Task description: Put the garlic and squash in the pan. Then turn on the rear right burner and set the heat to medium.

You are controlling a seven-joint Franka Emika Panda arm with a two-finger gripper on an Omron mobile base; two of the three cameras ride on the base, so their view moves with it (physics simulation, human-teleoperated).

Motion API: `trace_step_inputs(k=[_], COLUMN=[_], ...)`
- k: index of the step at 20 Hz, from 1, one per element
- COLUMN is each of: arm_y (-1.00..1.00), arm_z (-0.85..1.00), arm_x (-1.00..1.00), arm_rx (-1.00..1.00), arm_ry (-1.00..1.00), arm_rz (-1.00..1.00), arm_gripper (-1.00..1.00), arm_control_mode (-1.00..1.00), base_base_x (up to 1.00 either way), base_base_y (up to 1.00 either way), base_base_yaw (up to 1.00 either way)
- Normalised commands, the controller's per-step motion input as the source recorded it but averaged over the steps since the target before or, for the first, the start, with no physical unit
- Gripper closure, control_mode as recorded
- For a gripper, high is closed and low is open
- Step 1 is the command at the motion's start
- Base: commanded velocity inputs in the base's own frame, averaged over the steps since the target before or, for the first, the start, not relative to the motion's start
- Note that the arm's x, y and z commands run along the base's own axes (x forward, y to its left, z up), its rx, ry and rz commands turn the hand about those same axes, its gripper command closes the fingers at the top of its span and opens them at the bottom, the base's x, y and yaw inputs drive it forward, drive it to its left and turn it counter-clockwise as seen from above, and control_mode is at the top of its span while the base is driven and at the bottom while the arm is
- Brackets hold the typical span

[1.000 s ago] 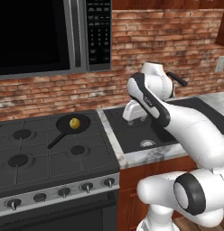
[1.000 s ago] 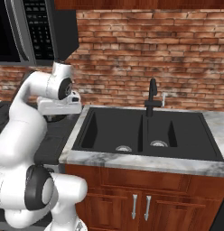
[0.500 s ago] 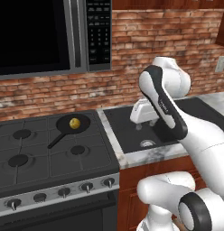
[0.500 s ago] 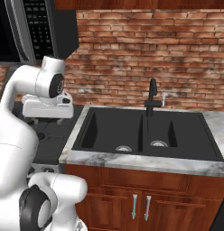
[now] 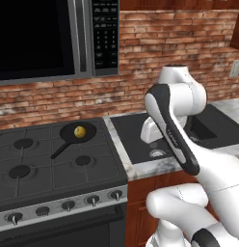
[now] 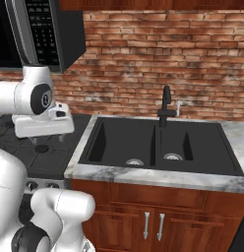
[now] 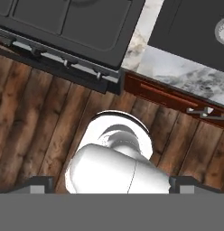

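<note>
Nearest, at the lower left of the left base view, the knobs (image 5: 68,206) along the stove front are seen untouched — the burner step is judged still to do. Farther back, left of centre, the squash (image 5: 79,131) lies in the pan (image 5: 78,133). The garlic cannot be made out; it may be hidden or too small. The gripper (image 6: 45,140), at the left of the right base view, is held empty with fingers spread.
</note>
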Motion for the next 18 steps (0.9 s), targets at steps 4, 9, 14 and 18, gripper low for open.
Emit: trace_step_inputs(k=[4, 9, 14, 18], arm_y=[-0.08, -0.09, -0.13, -0.18], arm_z=[0.03, 0.29, 0.13, 0.00], arm_x=[-0.22, -0.57, -0.44, 0.00], arm_rx=[-0.13, 0.03, 0.10, 0.01], arm_ry=[-0.03, 0.00, 0.00, 0.00], arm_rz=[-0.10, -0.07, -0.11, -0.23], arm_gripper=[-1.00, -1.00, -1.00, -1.00], arm_control_mode=[-1.00, -1.00, -1.00, -1.00], base_base_x=[0.00, 0.00, 0.00, 0.00], base_base_y=[0.00, 0.00, 0.00, 0.00], base_base_yaw=[0.00, 0.00, 0.00, 0.00])
